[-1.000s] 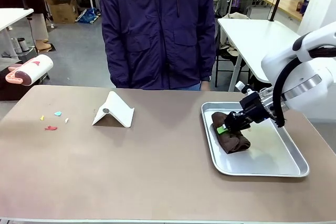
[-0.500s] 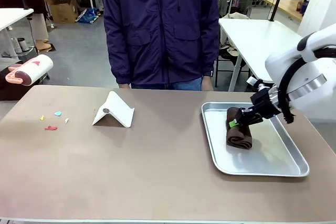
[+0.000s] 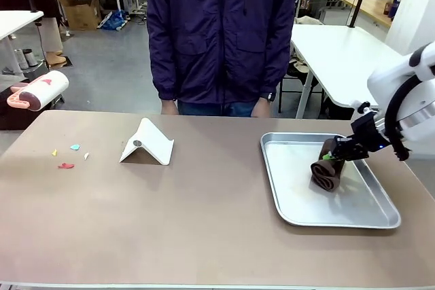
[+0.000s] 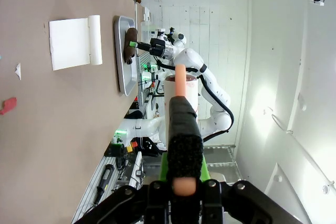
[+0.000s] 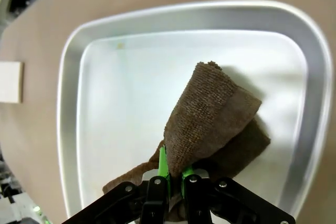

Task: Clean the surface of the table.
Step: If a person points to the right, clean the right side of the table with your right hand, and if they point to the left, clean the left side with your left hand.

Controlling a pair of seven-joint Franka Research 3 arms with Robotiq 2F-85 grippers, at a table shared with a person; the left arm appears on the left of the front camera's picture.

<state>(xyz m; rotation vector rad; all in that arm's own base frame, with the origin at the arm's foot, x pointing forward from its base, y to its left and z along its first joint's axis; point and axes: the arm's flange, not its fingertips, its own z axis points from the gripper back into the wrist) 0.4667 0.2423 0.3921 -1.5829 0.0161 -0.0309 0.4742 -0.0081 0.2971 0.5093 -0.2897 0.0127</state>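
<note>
Right gripper (image 5: pixel 170 174) pinches fuzzy brown cloth (image 5: pixel 210 114) over shiny metal tray (image 5: pixel 71 77) on matte taupe tabletop (image 3: pixel 204 222); left gripper (image 4: pixel 181 182) clamps pink-handled roller (image 4: pixel 181 85), possibly lint type.

Front view faces person (image 3: pixel 221 32) across table (image 3: pixel 190 215); all views share tray (image 3: pixel 267 168).

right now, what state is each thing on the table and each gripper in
right gripper, shut on the brown cloth
brown cloth, folded, resting on the metal tray
left gripper, shut on the lint roller
coloured scraps, scattered on the table
white stand, upright
</note>
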